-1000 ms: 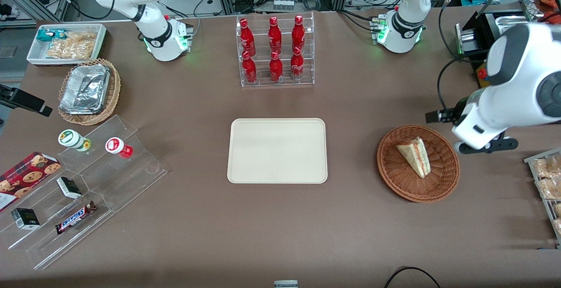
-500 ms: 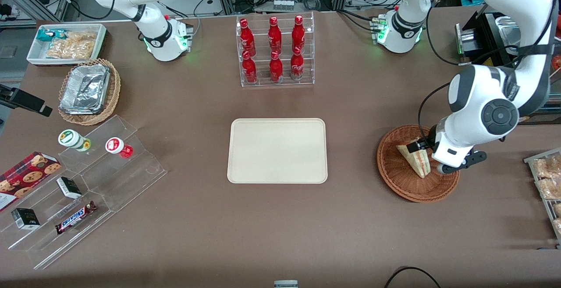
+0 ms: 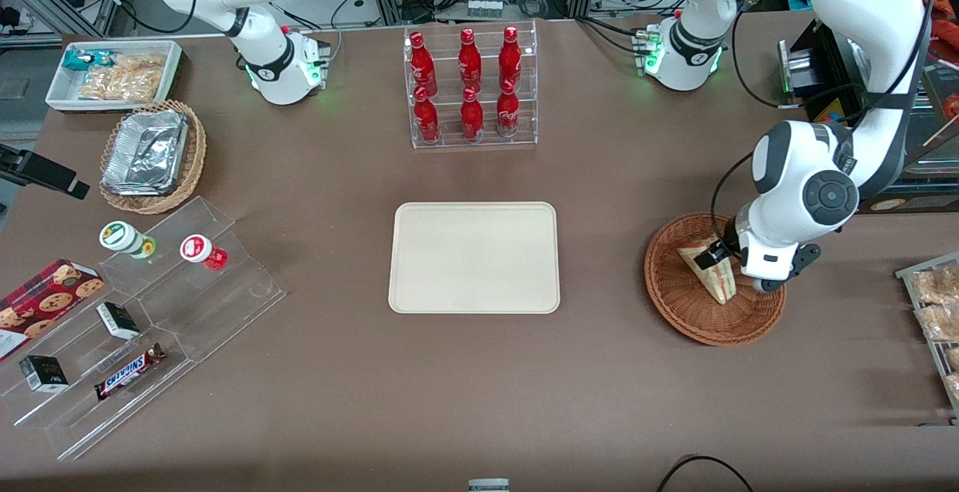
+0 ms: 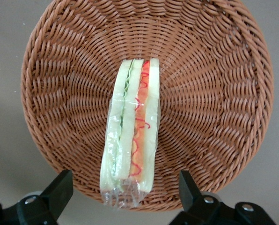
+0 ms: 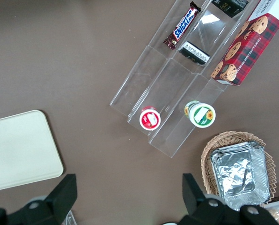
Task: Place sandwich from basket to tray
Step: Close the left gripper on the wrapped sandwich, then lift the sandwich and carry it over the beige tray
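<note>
The sandwich (image 4: 131,136) lies in the basket (image 4: 223,93), resting on its edge with its striped filling edge facing up. The tool (image 4: 125,194) hangs directly above it with its fingers (image 4: 60,187) spread wide, one to each side of the wedge, seemingly not touching it. The basket sits on the tabletop (image 3: 599,372) toward the working arm's end, well apart from the bare tray (image 3: 474,257) at mid-table.
</note>
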Robot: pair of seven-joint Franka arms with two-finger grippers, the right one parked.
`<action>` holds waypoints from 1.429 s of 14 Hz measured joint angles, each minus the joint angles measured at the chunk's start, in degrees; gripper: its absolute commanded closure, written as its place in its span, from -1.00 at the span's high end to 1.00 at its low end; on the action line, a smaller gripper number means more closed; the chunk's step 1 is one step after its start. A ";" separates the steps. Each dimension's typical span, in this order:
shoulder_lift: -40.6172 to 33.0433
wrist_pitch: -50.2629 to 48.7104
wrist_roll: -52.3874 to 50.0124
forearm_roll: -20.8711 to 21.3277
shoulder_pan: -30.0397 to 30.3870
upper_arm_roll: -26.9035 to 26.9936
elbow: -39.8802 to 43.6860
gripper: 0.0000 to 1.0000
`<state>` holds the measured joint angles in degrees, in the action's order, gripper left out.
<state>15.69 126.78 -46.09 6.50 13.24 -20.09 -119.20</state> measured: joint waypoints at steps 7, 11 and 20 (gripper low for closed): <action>2.31 10.18 -1.35 0.00 0.00 1.06 -4.71 0.86; 4.92 12.87 -1.35 0.00 0.01 2.26 -4.92 -0.57; 3.36 -1.53 -1.25 1.33 -3.88 1.07 5.08 -0.76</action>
<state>19.04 125.25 -47.34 7.83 9.36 -19.02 -114.12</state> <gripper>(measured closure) 0.793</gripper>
